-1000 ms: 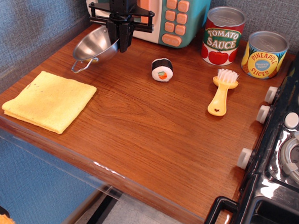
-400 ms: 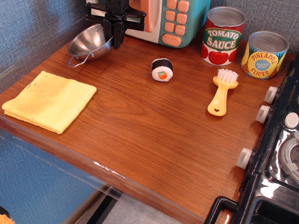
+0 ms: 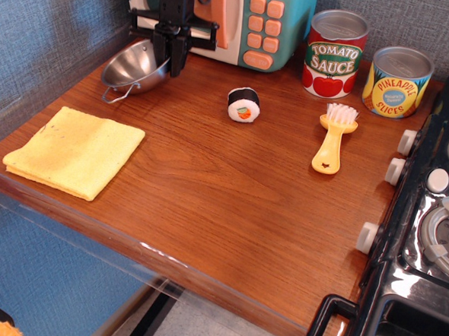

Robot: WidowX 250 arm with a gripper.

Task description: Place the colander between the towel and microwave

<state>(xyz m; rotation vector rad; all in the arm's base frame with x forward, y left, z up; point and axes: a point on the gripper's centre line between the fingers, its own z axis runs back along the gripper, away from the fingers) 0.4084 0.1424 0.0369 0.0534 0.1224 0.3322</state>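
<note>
Down-left of the pincer [image 3: 174, 62], the towel [image 3: 76, 150] is lying flat, while the colander [image 3: 134, 66], tilted with one wire handle pointing toward the towel, is being pinched at its right rim, the microwave [image 3: 249, 21] standing just behind.

On my bench [image 3: 208, 190] a sushi roll [image 3: 243, 104] stands near the middle. To its right lies a yellow brush [image 3: 333, 141], white bristles pointing toward the back. Behind it, a tomato sauce can [image 3: 334, 53] and a pineapple slices can [image 3: 397, 81] stand upright just beside each other. A black toy stove [image 3: 427, 226] borders the bench's right edge.
</note>
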